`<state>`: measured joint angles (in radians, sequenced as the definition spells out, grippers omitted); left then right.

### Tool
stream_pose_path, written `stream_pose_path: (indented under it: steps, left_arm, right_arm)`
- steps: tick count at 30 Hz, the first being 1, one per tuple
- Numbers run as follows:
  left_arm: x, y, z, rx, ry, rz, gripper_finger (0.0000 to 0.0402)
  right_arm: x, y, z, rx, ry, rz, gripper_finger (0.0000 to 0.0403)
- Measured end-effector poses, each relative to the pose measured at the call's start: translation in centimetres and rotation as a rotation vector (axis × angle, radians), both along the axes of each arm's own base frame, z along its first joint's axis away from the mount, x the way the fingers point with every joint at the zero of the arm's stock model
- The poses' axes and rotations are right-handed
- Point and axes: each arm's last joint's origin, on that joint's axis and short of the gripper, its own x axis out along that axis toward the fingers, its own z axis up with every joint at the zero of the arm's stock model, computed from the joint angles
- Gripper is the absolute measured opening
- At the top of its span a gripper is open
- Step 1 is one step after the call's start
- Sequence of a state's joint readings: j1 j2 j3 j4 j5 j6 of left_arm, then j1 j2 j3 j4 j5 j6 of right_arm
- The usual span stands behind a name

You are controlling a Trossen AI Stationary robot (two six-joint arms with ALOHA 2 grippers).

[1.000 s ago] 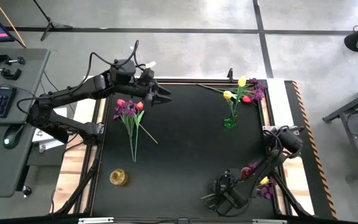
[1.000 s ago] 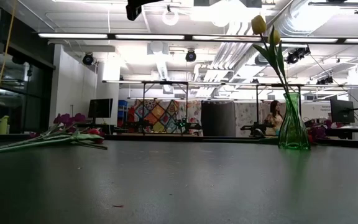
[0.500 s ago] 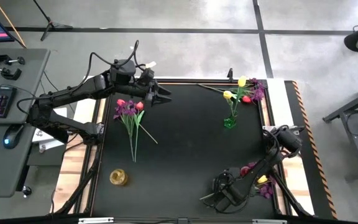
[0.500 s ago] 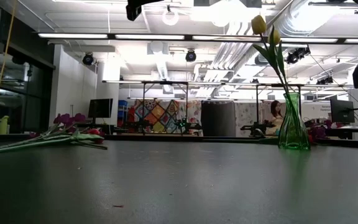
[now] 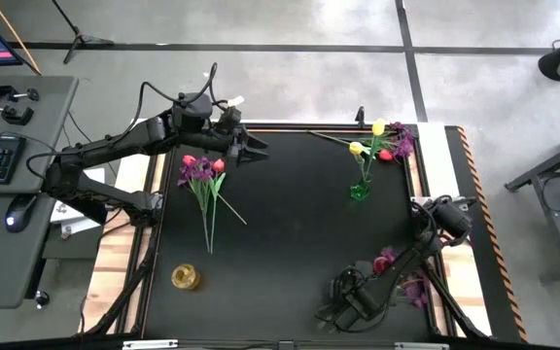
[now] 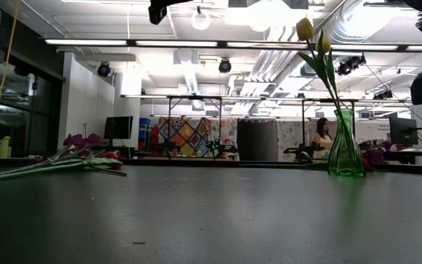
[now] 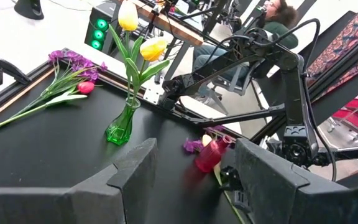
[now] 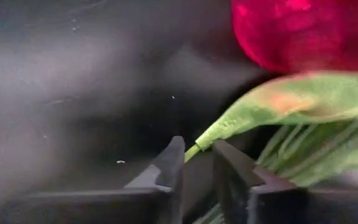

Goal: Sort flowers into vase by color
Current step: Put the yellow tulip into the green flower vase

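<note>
The right tool [image 8: 194, 158] is nearly shut on a yellow tulip's [image 8: 297, 31] thin green stem, low at the worktop's [image 5: 290, 233] near right corner. The left tool [image 5: 251, 151] hovers open at the far left, empty. Two yellow tulips [image 5: 367, 138] stand in the green vase [image 5: 359, 190]. Loose bunches lie beside it and at the left; most sorting appears left. No readable writing.
</note>
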<state>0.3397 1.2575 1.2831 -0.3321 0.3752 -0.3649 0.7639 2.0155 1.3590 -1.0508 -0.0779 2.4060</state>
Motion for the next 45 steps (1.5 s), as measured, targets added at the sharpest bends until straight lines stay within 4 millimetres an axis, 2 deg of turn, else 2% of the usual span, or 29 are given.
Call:
stream_pose_path:
  steps: [3,5,15,25,31,42,45]
  left_arm:
    - [0.0,0.0,0.0,0.000,0.000,0.000,0.0205]
    - [0.0,0.0,0.0,0.000,0.000,0.000,0.0205]
    - [0.0,0.0,0.0,0.000,0.000,0.000,0.0205]
    - [0.0,0.0,0.0,0.001,0.000,0.000,0.0205]
    - [0.0,0.0,0.0,0.001,0.000,0.001,0.0205]
    - [0.0,0.0,0.0,0.001,0.000,0.001,0.0205]
    - [0.0,0.0,0.0,0.001,-0.001,0.001,0.0205]
  right_arm:
    - [0.0,0.0,0.0,0.012,0.010,0.013,0.0015]
    - [-0.1,0.0,0.0,0.022,0.023,0.020,0.0005]
    - [-0.2,0.1,0.3,0.011,0.058,0.027,0.0002]
    - [0.0,0.3,2.0,-0.017,0.075,0.036,0.0000]
    - [0.2,0.4,3.8,-0.058,0.081,0.049,0.0000]
    - [-0.4,1.3,8.9,-0.126,0.105,0.096,0.0000]
    - [-0.6,1.8,10.2,-0.109,0.044,0.119,0.0000]
